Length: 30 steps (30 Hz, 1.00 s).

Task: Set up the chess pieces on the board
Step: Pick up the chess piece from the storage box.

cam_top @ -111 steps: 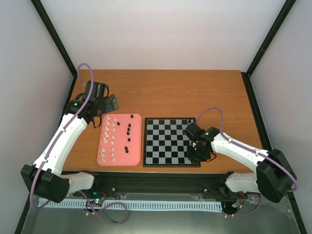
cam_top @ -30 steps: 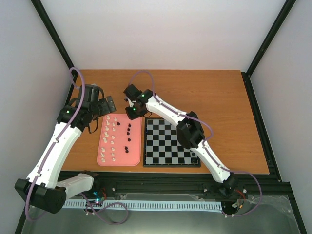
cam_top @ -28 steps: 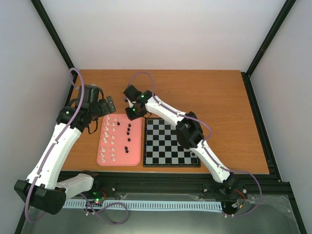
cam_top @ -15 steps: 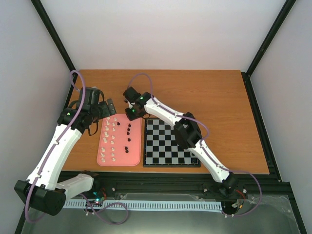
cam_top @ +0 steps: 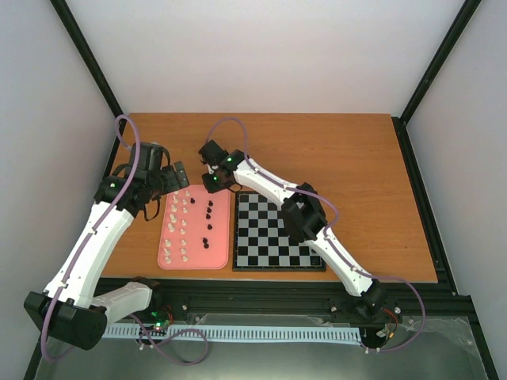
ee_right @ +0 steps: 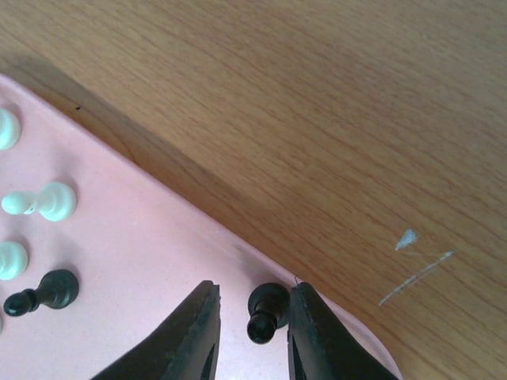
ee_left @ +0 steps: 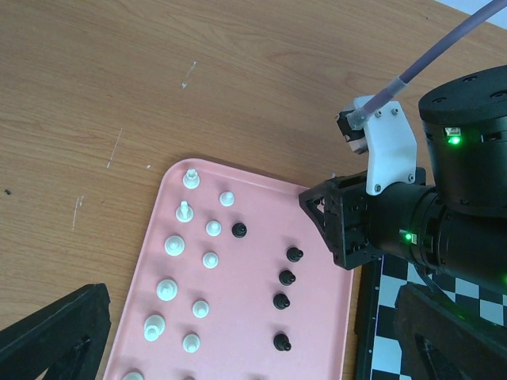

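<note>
**Jaws around a black chess piece (ee_right: 265, 310)**

The right end effector (ee_right: 253, 294) brackets it in a corner of the pink tray (ee_right: 158, 261), slightly apart and not clamped. The left end effector (ee_left: 253, 324) hangs spread wide above the tray, which lies just beside the board (cam_top: 277, 229).

Tray (ee_left: 245, 317) showing pink. Pieces (ee_left: 287, 277) showing black or cream-white. Board (cam_top: 273, 229) showing black-white checks, dark rim. Table (ee_left: 238, 79) showing brown wood grain.
</note>
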Motion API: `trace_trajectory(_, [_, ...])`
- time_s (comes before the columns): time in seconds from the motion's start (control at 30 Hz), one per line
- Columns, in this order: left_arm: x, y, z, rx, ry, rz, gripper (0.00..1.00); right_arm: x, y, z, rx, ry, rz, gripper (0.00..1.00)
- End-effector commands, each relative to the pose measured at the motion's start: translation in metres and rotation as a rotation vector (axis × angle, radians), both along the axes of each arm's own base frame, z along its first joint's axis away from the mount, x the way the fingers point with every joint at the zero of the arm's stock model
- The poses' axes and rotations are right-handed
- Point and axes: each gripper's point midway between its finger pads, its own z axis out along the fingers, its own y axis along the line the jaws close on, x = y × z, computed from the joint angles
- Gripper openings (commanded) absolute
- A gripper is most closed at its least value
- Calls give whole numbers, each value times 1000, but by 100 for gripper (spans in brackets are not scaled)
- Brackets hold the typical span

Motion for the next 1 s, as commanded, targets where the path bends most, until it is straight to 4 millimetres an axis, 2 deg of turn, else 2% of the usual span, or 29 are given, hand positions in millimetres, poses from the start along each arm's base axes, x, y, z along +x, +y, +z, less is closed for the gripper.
trace_trajectory(0.0, [2,-1,-2,-16,5,9,100,5,4,-10,-9,-20,-8,27])
trace_trajectory(0.13, [3,-1,-4,-14,12,9,100,4,3,-11,-9,-11,-5,25])
trace_trajectory(0.3, [4,-2,-5,-15,16,8,100,4,3,-12,-12,-12,4,16])
trace_trajectory(0.4, [4,-2,-6,-16,17,6,100,4,2,-8,-16,-20,9,8])
trace_trajectory(0.57, [4,-2,-6,-15,15,9,100,4,-6,4,-44,-40,11,3])
trace_trajectory(0.67, [4,1,-3,-2,7,16,100,2,-12,27,-42,-68,12,3])
trace_trajectory(0.77, [3,3,-2,9,3,20,100,-1,-21,62,-24,-110,3,3])
trace_trajectory(0.9, [2,6,-1,14,0,30,100,-13,-50,104,-41,-142,-28,3])
trace_trajectory(0.97, [1,6,-2,11,-2,32,100,-23,-74,108,-66,-124,-58,3])
